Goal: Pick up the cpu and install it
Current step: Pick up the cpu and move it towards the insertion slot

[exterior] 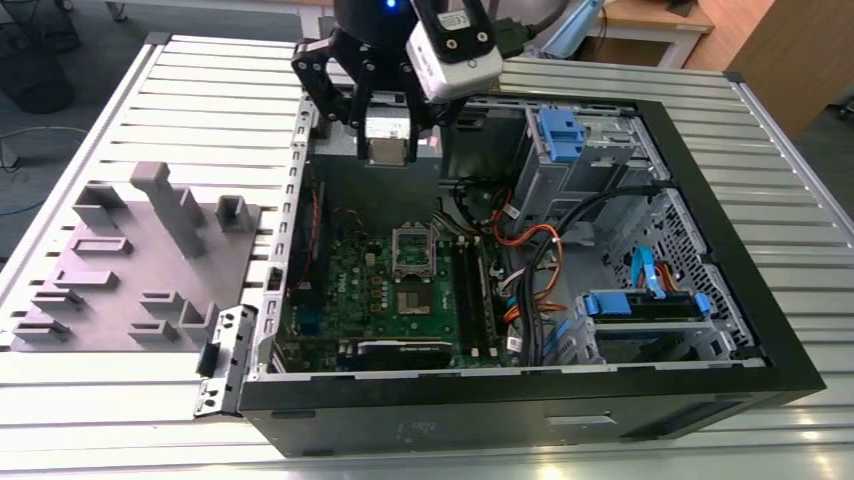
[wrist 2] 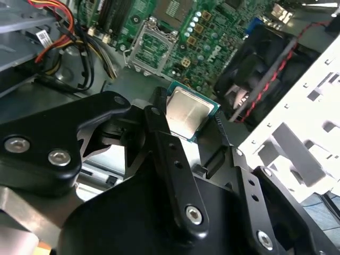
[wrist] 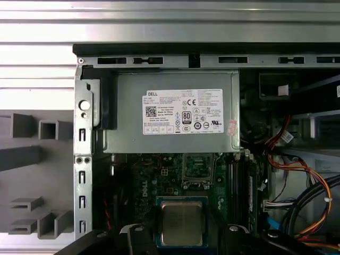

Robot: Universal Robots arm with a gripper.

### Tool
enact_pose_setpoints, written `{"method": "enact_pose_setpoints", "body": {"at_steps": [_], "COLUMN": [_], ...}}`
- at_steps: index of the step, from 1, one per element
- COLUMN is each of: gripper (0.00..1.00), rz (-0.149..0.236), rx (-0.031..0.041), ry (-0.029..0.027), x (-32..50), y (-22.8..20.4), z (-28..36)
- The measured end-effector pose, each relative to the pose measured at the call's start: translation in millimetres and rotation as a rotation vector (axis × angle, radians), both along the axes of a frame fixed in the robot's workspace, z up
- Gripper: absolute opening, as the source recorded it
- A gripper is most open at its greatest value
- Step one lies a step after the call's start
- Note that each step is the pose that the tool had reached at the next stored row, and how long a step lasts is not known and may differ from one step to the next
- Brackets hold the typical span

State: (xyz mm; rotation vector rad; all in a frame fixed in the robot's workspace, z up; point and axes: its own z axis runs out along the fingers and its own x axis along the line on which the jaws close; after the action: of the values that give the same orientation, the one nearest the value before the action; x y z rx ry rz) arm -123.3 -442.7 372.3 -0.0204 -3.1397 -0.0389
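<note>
One cpu (wrist: 182,223), clamped between the fingers (wrist 2: 169,151) above an open computer case (exterior: 534,415).

Starting at the exterior view's left, grey plastic blocks (exterior: 134,250) lie on the slatted table (exterior: 200,90), just beside the case. The gripper (exterior: 387,140) hangs over the case's far end, its fingers pressed on two opposite edges of the chip. The chip is square, so it has no long axis. In the first wrist view it sits flat, metal top toward the camera, edges parallel to the case walls. It is clear of the green board (exterior: 400,300) and apart from the silver socket frame (exterior: 414,250). Coloured cables (exterior: 521,240) run further right.
</note>
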Motion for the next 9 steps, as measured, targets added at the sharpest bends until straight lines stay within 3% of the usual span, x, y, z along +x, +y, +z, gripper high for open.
{"method": "enact_pose_setpoints", "body": {"at_steps": [9], "gripper": [0.47], "rz": [0.0], "rx": [0.0], "ry": [0.0], "x": [4.0], "y": [0.0], "z": [-0.3]}}
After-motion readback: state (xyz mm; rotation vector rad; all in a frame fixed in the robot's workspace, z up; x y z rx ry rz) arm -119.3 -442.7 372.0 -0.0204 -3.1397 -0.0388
